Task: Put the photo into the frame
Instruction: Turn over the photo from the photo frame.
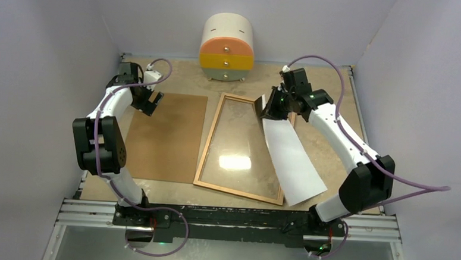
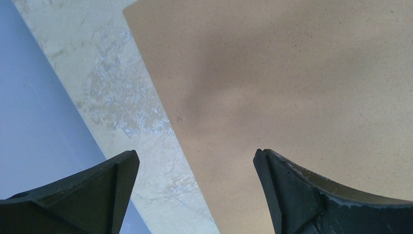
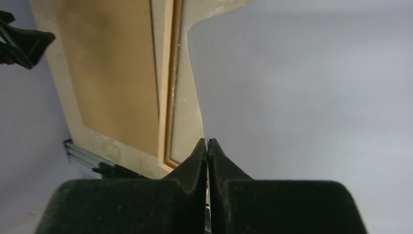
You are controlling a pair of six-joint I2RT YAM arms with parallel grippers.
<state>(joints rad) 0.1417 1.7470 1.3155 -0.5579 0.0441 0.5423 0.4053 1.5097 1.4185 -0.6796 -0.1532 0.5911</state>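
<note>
My right pincer [image 1: 275, 106] pinched left edge of large white-backed print [image 1: 290, 160] for dragging over thin reddish-brown wooden frame [image 1: 207, 142]; left pincer [image 1: 151, 105] spread, parked clear.

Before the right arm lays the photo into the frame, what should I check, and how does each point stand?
1. Right hand grips the photo: ok, fingers are shut on its left edge.
2. Photo orientation: ok, the white reverse faces up, so the print should face the pane.
3. The frame lies flat with the pane exposed: ok.
4. Photo lined up with the frame: not ok, it is skewed, overlaps only the right rail, and its near corner lies off the frame.
5. Left hand out of the way: ok, it is open over the backing board, apart from the frame.
</note>
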